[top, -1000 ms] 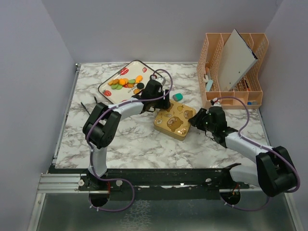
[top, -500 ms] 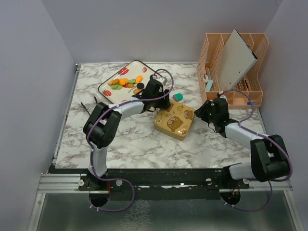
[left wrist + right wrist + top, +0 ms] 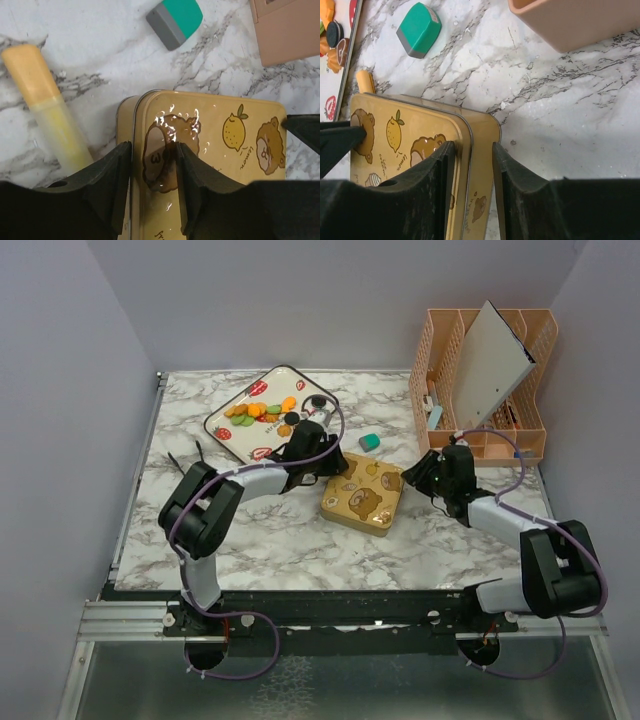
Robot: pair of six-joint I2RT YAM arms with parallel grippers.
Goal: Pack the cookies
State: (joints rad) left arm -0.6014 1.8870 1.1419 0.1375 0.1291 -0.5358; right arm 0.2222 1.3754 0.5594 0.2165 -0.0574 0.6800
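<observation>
L+R jaws straddle tin lid (image 3: 365,490) edges.

One tin (image 3: 364,492), one tray (image 3: 283,380), one eraser (image 3: 370,441), one organizer (image 3: 442,370), roughly twelve cookies (image 3: 265,410).

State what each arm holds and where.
Left fingers and right fingers each straddle an opposite end rim of the gold tin; firm grip cannot be told.
</observation>
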